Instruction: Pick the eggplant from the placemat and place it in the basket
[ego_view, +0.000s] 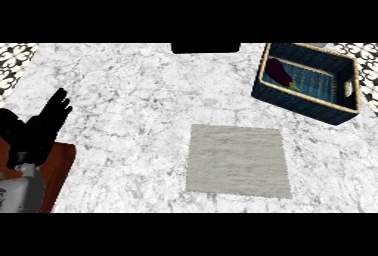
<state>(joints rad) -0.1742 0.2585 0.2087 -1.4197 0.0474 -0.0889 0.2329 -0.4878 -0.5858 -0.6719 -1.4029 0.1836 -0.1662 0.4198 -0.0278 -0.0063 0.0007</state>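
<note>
Head view: my left hand (46, 125) rests at the left edge of the marble desk (125, 90), fingers straight and pointing up, holding nothing. The eggplant (279, 73) lies inside the dark blue basket (303, 102) at the upper right, against its left wall. The pale placemat (238, 160) sits in the middle, well apart from the basket.

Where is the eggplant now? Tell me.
In the head view, the eggplant lies inside the basket at upper right, against its left wall, beyond the placemat.
</note>
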